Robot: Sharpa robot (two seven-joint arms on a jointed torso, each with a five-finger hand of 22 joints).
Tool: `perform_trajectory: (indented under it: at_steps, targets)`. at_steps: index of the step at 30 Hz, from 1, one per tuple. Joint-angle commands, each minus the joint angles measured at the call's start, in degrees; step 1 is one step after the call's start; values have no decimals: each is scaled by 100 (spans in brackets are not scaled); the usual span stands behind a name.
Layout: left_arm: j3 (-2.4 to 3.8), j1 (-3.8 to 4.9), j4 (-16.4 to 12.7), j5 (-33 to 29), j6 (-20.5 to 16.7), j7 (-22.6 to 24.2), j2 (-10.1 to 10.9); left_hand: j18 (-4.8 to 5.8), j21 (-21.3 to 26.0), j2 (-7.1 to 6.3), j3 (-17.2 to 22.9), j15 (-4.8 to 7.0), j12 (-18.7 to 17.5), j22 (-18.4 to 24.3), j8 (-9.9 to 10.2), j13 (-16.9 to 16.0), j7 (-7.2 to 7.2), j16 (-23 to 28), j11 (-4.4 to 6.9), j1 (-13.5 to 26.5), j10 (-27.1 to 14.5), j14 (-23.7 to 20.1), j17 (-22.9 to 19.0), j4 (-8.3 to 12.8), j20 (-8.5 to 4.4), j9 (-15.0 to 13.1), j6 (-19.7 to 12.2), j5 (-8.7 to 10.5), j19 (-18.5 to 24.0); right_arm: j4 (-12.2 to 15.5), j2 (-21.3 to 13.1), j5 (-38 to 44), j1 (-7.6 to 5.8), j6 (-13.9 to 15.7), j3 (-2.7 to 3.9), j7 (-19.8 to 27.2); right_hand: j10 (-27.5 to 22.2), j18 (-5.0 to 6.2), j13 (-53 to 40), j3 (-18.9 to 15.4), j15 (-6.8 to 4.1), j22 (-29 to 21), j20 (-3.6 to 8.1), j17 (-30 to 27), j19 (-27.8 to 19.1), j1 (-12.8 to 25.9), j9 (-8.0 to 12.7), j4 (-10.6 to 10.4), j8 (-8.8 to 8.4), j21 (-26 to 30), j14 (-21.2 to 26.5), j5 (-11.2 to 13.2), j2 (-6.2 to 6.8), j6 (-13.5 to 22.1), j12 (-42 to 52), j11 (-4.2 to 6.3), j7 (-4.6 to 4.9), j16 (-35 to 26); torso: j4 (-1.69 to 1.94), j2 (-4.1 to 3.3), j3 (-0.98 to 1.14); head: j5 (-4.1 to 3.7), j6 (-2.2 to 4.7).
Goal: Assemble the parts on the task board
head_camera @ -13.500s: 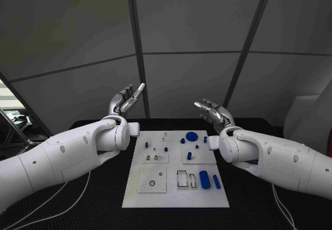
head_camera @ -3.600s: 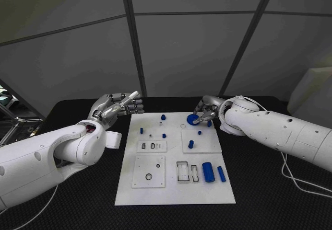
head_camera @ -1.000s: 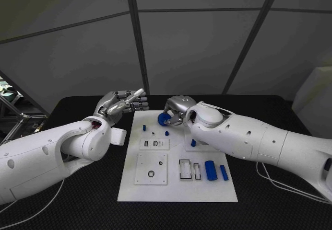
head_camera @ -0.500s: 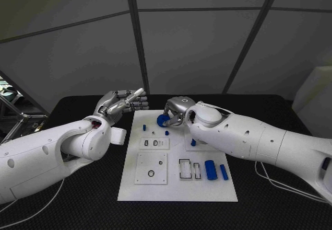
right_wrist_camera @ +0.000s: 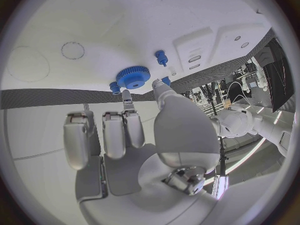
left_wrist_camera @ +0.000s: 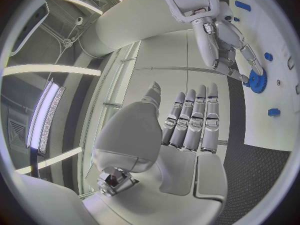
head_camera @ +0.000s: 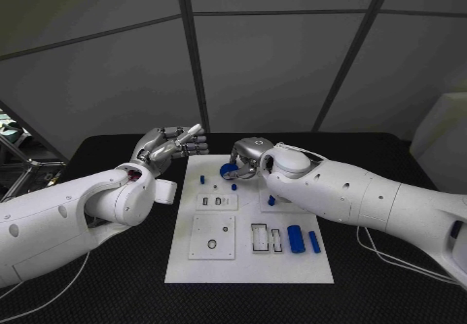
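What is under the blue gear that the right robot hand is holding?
The blue toothed gear sits over the white task board, a small blue peg beside it. Whatever lies directly beneath is covered by the gear and the right robot hand.

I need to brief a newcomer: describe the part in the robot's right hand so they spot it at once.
Find the white task board on the black table, then its far end, where the right hand reaches in. At its fingertips is the blue gear: a round, toothed disc, unlike the small blue pegs beside it.
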State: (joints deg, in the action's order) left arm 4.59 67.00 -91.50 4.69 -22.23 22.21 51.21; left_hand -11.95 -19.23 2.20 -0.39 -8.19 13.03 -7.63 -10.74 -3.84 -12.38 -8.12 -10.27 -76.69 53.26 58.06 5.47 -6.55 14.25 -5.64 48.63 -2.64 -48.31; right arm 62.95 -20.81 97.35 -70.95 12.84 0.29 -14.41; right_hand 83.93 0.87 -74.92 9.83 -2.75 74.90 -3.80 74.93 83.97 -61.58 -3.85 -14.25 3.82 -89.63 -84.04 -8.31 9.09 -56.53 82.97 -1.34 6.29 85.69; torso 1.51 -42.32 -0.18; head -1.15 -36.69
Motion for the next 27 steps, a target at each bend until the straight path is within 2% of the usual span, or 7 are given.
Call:
perform_trajectory:
  at_steps: [1,10,14,15,19,22,27]
  targets:
    - [7,10,-6,24,58,5,-1,160,1,58,1,-18,-33,5,28,5,-29,32,0,-7,42,-32,-7,28,8,5,35,-35,-41,-10,4,-180,-12,-356,1,57,264,-87,-827,-27,37,1510,-29,548,603,110,5,-251,-16,-37,-396,-18,12,48,1,-36,14,3,1,0,-1,6,-4]
    - [7,10,-12,24,54,-7,17,160,2,59,-1,-18,-36,7,31,5,-30,36,0,-5,41,-33,-8,30,8,6,34,-35,-40,-7,-89,-241,-13,-429,1,-71,276,-87,-849,-40,43,1510,-33,595,603,255,7,-273,-20,-37,-406,-28,-18,70,22,-45,24,25,-7,0,2,8,-18]
    - [7,10,-15,24,54,-10,28,160,2,59,-1,-18,-36,7,31,5,-30,36,0,-5,41,-33,-8,30,8,6,34,-35,-40,85,-209,-264,-12,-39,1,-34,281,-87,-858,28,48,1510,-38,604,603,213,1,-256,-7,-37,-408,-95,-80,46,31,-49,27,31,-8,2,3,2,-7]
    - [7,10,-15,24,54,-11,33,160,2,59,-1,-18,-36,7,31,5,-30,36,0,-5,41,-33,-8,30,8,6,34,-35,-40,129,-263,-294,-12,145,1,8,283,-87,-862,58,48,1510,-39,611,603,154,-1,-246,-5,-37,-410,-120,-84,34,34,-47,25,35,-14,3,5,2,-6]
    - [7,10,-15,24,56,-14,58,160,2,59,-2,-19,-36,7,32,5,-30,37,-1,-5,41,-33,-8,31,9,6,34,-35,-40,380,-567,-528,-11,762,3,245,283,-87,-861,95,48,1510,-40,601,603,-30,-1,-225,-7,-37,-407,-136,-34,16,32,-46,23,31,-31,10,11,13,17]
    - [6,10,-12,24,56,-15,75,160,4,61,-4,-19,-40,8,34,6,-31,42,-2,-3,40,-34,-8,33,9,7,34,-35,-39,627,-865,-870,-10,1095,6,544,278,-87,-851,95,48,1510,-40,593,603,-48,0,-225,-8,-37,-405,-136,-27,16,21,-47,25,27,-26,9,9,2,26]
    - [6,9,-17,24,59,-16,98,160,4,61,-4,-19,-40,8,34,6,-31,42,-2,-3,40,-34,-8,33,9,7,34,-35,-39,1036,-1487,-1690,-11,1239,12,1118,234,-87,-775,149,50,1510,-42,527,603,-362,-5,-160,3,-37,-386,-95,-30,-27,-65,-46,22,-8,-38,21,17,-16,53]
